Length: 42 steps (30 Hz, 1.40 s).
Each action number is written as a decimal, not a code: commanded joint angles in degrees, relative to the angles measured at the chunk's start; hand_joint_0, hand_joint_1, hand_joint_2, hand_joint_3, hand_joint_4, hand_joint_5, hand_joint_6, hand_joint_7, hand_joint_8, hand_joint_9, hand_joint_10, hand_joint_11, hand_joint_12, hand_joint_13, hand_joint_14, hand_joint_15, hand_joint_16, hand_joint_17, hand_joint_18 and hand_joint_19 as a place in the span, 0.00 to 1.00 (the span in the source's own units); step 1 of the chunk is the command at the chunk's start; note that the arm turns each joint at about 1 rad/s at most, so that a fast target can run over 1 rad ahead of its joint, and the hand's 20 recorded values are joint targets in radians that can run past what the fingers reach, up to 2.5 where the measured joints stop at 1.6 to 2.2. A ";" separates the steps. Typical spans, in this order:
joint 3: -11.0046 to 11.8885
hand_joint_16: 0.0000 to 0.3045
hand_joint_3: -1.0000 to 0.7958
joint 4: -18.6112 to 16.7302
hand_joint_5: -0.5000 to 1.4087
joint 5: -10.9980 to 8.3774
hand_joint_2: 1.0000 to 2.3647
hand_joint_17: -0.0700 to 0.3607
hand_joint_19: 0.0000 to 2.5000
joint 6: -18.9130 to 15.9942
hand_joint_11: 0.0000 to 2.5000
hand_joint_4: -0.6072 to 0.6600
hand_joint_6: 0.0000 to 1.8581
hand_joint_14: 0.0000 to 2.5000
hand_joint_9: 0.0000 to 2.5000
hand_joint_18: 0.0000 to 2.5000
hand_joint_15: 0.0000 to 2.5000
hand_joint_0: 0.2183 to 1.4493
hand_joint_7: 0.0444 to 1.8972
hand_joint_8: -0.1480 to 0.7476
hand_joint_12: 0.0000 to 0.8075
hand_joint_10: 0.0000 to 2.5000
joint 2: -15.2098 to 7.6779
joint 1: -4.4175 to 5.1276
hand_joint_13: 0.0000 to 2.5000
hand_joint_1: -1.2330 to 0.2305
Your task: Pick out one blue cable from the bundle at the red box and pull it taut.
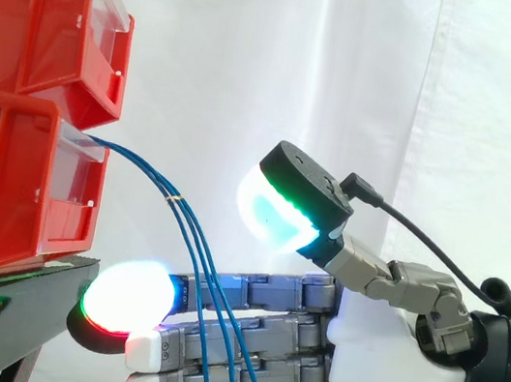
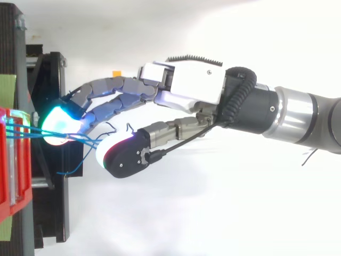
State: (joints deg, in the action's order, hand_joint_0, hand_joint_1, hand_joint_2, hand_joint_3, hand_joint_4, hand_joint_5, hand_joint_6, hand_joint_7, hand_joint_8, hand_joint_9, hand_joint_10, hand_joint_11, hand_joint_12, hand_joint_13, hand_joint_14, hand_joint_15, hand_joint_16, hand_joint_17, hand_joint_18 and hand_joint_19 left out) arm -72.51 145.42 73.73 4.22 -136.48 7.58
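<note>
blue cables hang before outstretched hand.

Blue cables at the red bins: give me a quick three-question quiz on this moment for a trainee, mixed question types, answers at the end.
1. True or false: the blue cables come out of the upper red bin.
2. In the side view, the thumb of the hand is: A) pressed down on the cables; B) raised above the fingers, apart from them; C) tucked under the fingers.
3. Fill in: past the bin, the cables hang ____ (taut or slack).
Key: 1 false, they leave the lower bin. 2 B. 3 slack, they curve down past the fingers.
</note>
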 commanded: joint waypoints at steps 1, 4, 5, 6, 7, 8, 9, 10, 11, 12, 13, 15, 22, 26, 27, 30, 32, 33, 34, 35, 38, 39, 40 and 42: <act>0.00 0.13 0.30 -0.05 0.17 1.42 0.00 0.37 0.21 -0.18 0.15 0.62 0.27 0.01 0.25 0.16 0.14 0.25 0.39 0.42 0.36 0.01 -0.01 -0.55 0.21 0.45; 0.00 0.13 0.31 -0.14 0.17 2.04 0.00 0.37 0.21 -0.18 0.15 0.62 0.27 0.01 0.25 0.16 0.14 0.26 0.39 0.42 0.36 0.01 0.08 -0.72 0.21 0.44; 0.00 0.13 0.31 -0.23 0.17 2.12 0.00 0.37 0.21 -0.09 0.15 0.62 0.27 0.01 0.25 0.16 0.14 0.26 0.39 0.42 0.36 0.01 -0.01 -0.81 0.21 0.44; 0.00 0.13 0.31 -0.23 0.17 2.12 0.00 0.37 0.21 -0.09 0.15 0.62 0.27 0.01 0.25 0.16 0.14 0.26 0.40 0.42 0.36 0.01 -0.01 -0.81 0.21 0.44; 0.00 0.13 0.32 -0.31 0.18 2.12 0.00 0.37 0.21 -0.09 0.16 0.62 0.27 0.01 0.25 0.16 0.14 0.26 0.40 0.42 0.36 0.01 -0.01 -0.72 0.21 0.44; 0.00 0.13 0.31 -0.31 0.18 2.12 0.00 0.37 0.21 -0.09 0.15 0.62 0.27 0.01 0.25 0.16 0.14 0.27 0.40 0.42 0.36 0.01 -0.01 -0.72 0.21 0.44; 0.00 0.13 0.32 -0.23 0.18 2.21 0.00 0.36 0.21 -0.09 0.16 0.62 0.27 0.01 0.25 0.16 0.15 0.27 0.40 0.42 0.36 0.01 -0.01 -0.81 0.21 0.44; 0.00 0.13 0.32 -0.31 0.18 2.30 0.00 0.37 0.21 -0.18 0.15 0.62 0.27 0.01 0.25 0.16 0.14 0.27 0.40 0.42 0.36 0.01 -0.01 -0.72 0.21 0.44; 0.00 0.13 0.32 -0.31 0.18 2.30 0.00 0.37 0.21 -0.18 0.16 0.62 0.27 0.01 0.25 0.16 0.14 0.27 0.40 0.42 0.36 0.01 -0.01 -0.72 0.21 0.44; 0.00 0.13 0.31 -0.31 0.18 2.39 0.00 0.37 0.21 -0.18 0.16 0.62 0.27 0.01 0.25 0.16 0.14 0.27 0.41 0.42 0.36 0.01 -0.01 -0.72 0.21 0.44; 0.00 0.13 0.32 -0.40 0.18 2.39 0.00 0.37 0.21 -0.18 0.16 0.62 0.27 0.01 0.25 0.16 0.15 0.27 0.41 0.42 0.36 0.01 -0.01 -0.72 0.21 0.44; 0.00 0.13 0.32 -0.66 0.18 2.39 0.00 0.37 0.21 -0.18 0.15 0.62 0.27 0.01 0.25 0.16 0.15 0.27 0.41 0.42 0.36 0.01 -0.01 -0.81 0.21 0.44; 0.00 0.13 0.31 -1.90 0.18 3.62 0.00 0.37 0.21 -0.35 0.16 0.62 0.27 0.01 0.25 0.16 0.15 0.27 0.43 0.42 0.36 0.01 -0.01 -0.81 0.22 0.44; 0.00 0.13 0.31 -1.81 0.18 4.41 0.00 0.37 0.21 -0.88 0.16 0.62 0.27 0.01 0.25 0.17 0.15 0.27 0.44 0.42 0.36 0.01 0.08 -0.90 0.22 0.45; 0.00 0.13 0.31 -1.90 0.18 4.41 0.00 0.37 0.21 -0.97 0.16 0.62 0.27 0.01 0.25 0.17 0.15 0.27 0.44 0.42 0.36 0.01 -0.01 -0.90 0.22 0.45; 0.00 0.13 0.32 -1.98 0.18 4.50 0.00 0.37 0.21 -0.97 0.16 0.61 0.27 0.01 0.26 0.17 0.15 0.27 0.45 0.42 0.36 0.01 0.08 -0.90 0.22 0.44; 0.00 0.12 0.35 -1.98 0.18 4.50 0.01 0.36 0.22 -0.97 0.16 0.60 0.27 0.01 0.25 0.17 0.15 0.29 0.46 0.42 0.35 0.01 -0.01 -0.90 0.22 0.44; 0.00 0.12 0.36 -1.98 0.18 4.50 0.01 0.36 0.22 -0.97 0.16 0.60 0.27 0.01 0.26 0.17 0.15 0.30 0.46 0.42 0.35 0.01 -0.01 -0.90 0.22 0.44; 0.00 0.12 0.37 -1.98 0.18 4.50 0.01 0.36 0.21 -0.97 0.16 0.60 0.27 0.01 0.26 0.17 0.15 0.30 0.46 0.42 0.35 0.01 -0.01 -0.90 0.22 0.44; 0.00 0.12 0.37 -2.16 0.18 4.50 0.01 0.36 0.22 -0.97 0.16 0.60 0.27 0.01 0.26 0.16 0.15 0.30 0.46 0.42 0.35 0.01 -0.01 -0.90 0.22 0.44; 0.00 0.12 0.36 -2.60 0.18 4.50 0.01 0.36 0.22 -0.88 0.17 0.60 0.27 0.01 0.26 0.17 0.15 0.30 0.46 0.42 0.35 0.01 0.08 -0.81 0.22 0.44; 0.00 0.12 0.36 -2.69 0.18 4.50 0.01 0.36 0.22 -0.79 0.17 0.60 0.27 0.01 0.26 0.17 0.15 0.30 0.46 0.42 0.35 0.01 -0.01 -0.81 0.22 0.44; 0.00 0.12 0.35 -2.69 0.18 4.50 0.01 0.36 0.22 -0.79 0.16 0.60 0.27 0.01 0.26 0.17 0.15 0.30 0.46 0.42 0.35 0.01 -0.01 -0.72 0.22 0.44; 0.00 0.12 0.35 -2.69 0.18 4.50 0.01 0.36 0.22 -0.70 0.16 0.60 0.27 0.01 0.26 0.17 0.15 0.29 0.46 0.42 0.35 0.01 -0.01 -0.63 0.22 0.44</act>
State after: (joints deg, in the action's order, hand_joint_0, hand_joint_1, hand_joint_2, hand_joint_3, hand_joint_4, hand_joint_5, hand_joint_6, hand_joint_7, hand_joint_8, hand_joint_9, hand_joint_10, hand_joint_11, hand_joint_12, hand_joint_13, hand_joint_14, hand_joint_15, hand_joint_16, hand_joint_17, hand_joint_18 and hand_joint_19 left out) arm -72.51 142.84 78.22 3.40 -136.47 6.81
